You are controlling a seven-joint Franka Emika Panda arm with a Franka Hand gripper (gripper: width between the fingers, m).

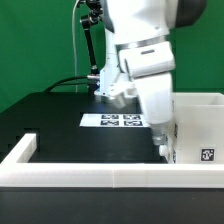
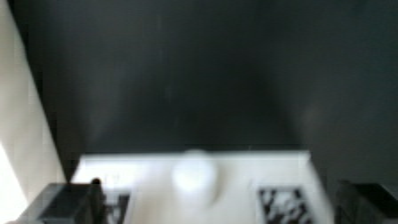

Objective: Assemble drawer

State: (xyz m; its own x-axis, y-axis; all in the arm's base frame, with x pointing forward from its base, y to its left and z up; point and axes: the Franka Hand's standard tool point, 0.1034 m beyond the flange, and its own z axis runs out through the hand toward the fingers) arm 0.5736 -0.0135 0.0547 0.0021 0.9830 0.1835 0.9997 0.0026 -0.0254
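Observation:
A large white drawer box point(image 1: 200, 125) with a tag on its front stands at the exterior view's right. My gripper point(image 1: 163, 148) hangs low at that box's left wall. The wrist view is blurred. A white part point(image 2: 240, 175) with a rounded knob point(image 2: 196, 178) and a dark tag on each side lies between my fingers. The left finger point(image 2: 71, 205) and the right finger point(image 2: 368, 200) stand wide apart, with small gaps to the part. My gripper point(image 2: 217, 205) looks open and holds nothing.
The marker board point(image 1: 120, 121) lies on the black table behind my arm. A white rail point(image 1: 100, 176) runs along the table's front and turns up at the exterior view's left. A white wall point(image 2: 15, 120) edges the wrist view.

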